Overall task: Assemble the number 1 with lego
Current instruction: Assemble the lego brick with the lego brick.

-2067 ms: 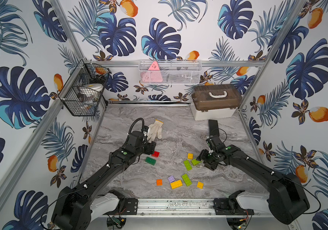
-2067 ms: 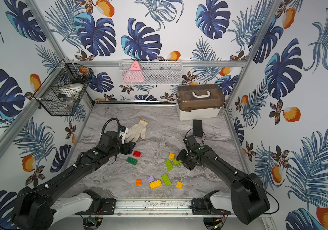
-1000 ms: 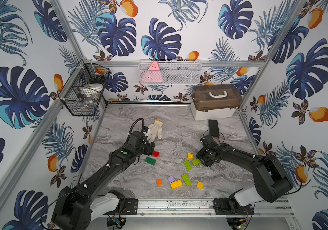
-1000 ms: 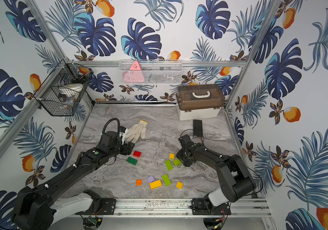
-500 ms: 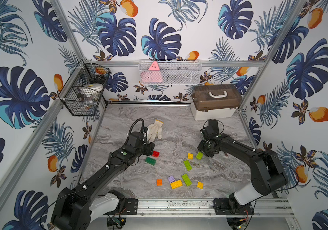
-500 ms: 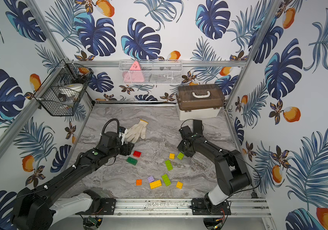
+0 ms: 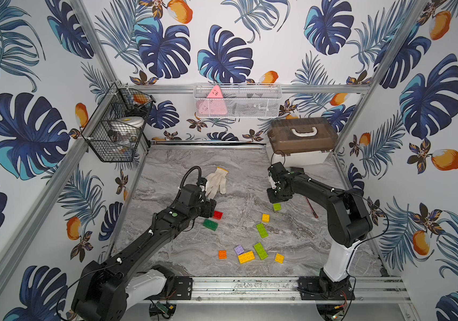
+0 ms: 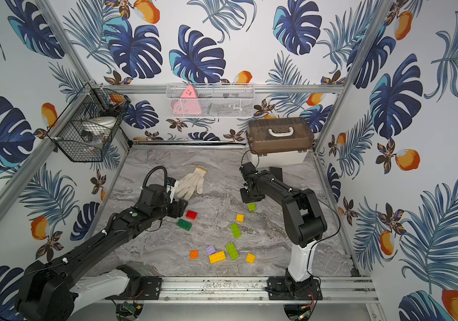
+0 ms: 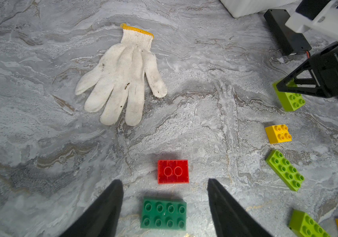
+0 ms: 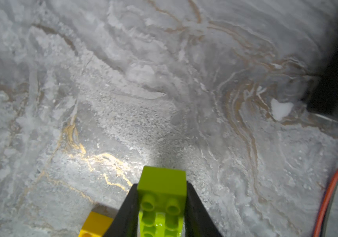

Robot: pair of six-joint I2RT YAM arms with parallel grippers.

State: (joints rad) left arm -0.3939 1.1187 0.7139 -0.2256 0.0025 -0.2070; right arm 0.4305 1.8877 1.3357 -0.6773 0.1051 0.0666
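- Covering the cell floor: grey marbled tabletop (image 7: 222, 172). All the loose lego lies on it with nothing joined, so we judge the number 1 not yet begun.
- left gripper (image 9: 165, 182): fingers spread wide and empty, hanging over the dark green two-by-four plastic brick (image 9: 164, 213), which lies studs up between them in the left wrist view.
- right gripper (image 10: 160, 185): fingers pressed against opposite side walls of a lime green studded plastic brick (image 9: 291, 100), at the back of the scatter on the right arm's side. Whether that brick is clear of the table we cannot tell.
- white knitted glove (image 7: 216, 182): flat, beyond the left gripper; no part of the build.
- Oblongs: one lime green oblong brick (image 7: 262, 230) mid-scatter; a second lime green oblong (image 7: 260, 250) just beside the yellow oblong brick (image 7: 246, 257) at the near edge.
- Small pieces: red brick (image 9: 173, 171), hollow side up, just beyond the dark green one; yellow square brick (image 7: 265, 218); second yellow square (image 7: 279, 258); orange square brick (image 7: 222, 254); lilac square brick (image 7: 239, 249).
- Handling, in our judgement: light, stiff, hollow plastic, smooth-walled and not fragile. We would pinch across the narrow width on the flat side walls, squarely, since a skewed grip lets a brick pivot or slip. Loose bricks may skate on the smooth top when nudged. The red one needs turning over before it can seat.
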